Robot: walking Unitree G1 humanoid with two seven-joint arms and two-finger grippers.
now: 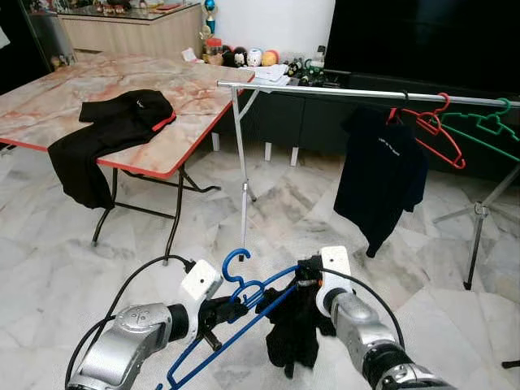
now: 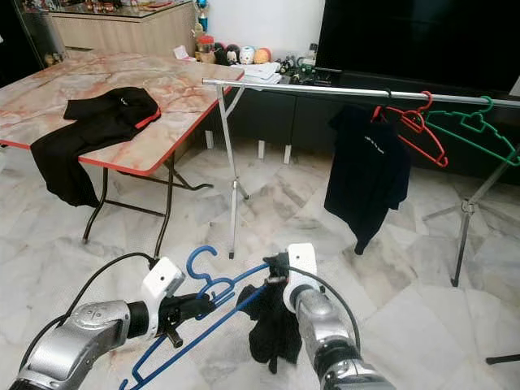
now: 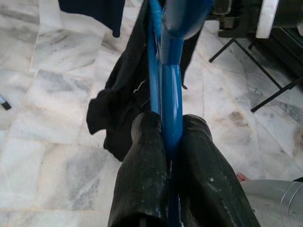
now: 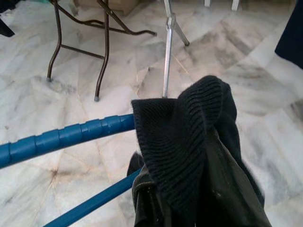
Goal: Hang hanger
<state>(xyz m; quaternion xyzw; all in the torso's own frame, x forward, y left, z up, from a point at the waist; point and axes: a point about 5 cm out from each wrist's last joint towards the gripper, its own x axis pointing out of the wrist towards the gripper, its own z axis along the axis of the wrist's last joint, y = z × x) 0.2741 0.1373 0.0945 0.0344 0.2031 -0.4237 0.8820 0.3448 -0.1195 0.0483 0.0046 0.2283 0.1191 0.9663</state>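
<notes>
Marble floor [image 1: 49,276] below; left tool [image 1: 236,309] clamped on blue plastic hanger [image 1: 244,325]; at 3 o'clock, right tool [image 1: 307,280] clamped on black knit garment [image 1: 292,333].

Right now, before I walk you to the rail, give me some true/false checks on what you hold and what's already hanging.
1. The left gripper has its fingers shut on the blue hanger. True.
2. The blue hanger already hangs on the rail. False: it is held low in front of the robot, short of the rail.
3. The right gripper holds a dark garment draped at one end of the blue hanger. True.
4. The rail is bare. False: a black shirt, a red hanger and a green hanger hang there.
5. Black clothing lies on the table. True.
</notes>
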